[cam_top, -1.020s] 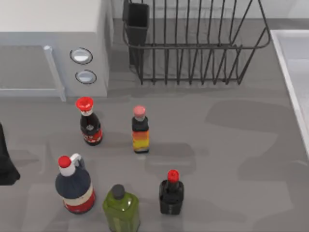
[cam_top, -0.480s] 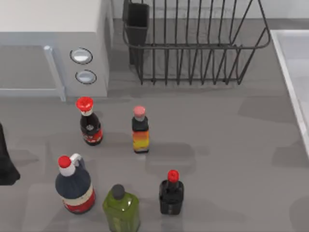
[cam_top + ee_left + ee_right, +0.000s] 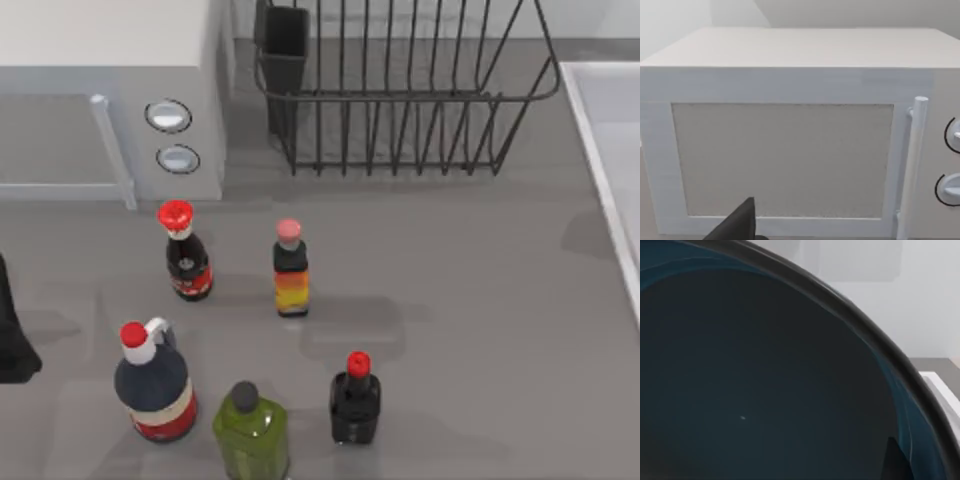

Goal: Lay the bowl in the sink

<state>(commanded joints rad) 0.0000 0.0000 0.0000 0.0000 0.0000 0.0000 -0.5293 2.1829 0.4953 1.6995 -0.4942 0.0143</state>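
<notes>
The grey table (image 3: pixel 480 300) is lying open across its right half, bare from the bottles over to the sink (image 3: pixel 610 130), whose pale raised rim is running down the top view's right edge. The white microwave (image 3: pixel 110 90) is taking up the far left corner, its door handle (image 3: pixel 914 165) and two knobs (image 3: pixel 170 115) facing the table. The black wire dish rack (image 3: pixel 400 90) is standing at the back, between microwave and sink, clear of both. Five bottles (image 3: pixel 290 268) are standing upright in a loose cluster at the left front, none touching. The left arm (image 3: pixel 12 335) is sitting parked at the table's left edge; whether its claw is open I cannot tell. In the right wrist view the blue bowl (image 3: pixel 765 390) is sitting very close to the camera, its rim (image 3: pixel 865 335) arcing past a white edge; whether the right claw is holding it I cannot tell.
</notes>
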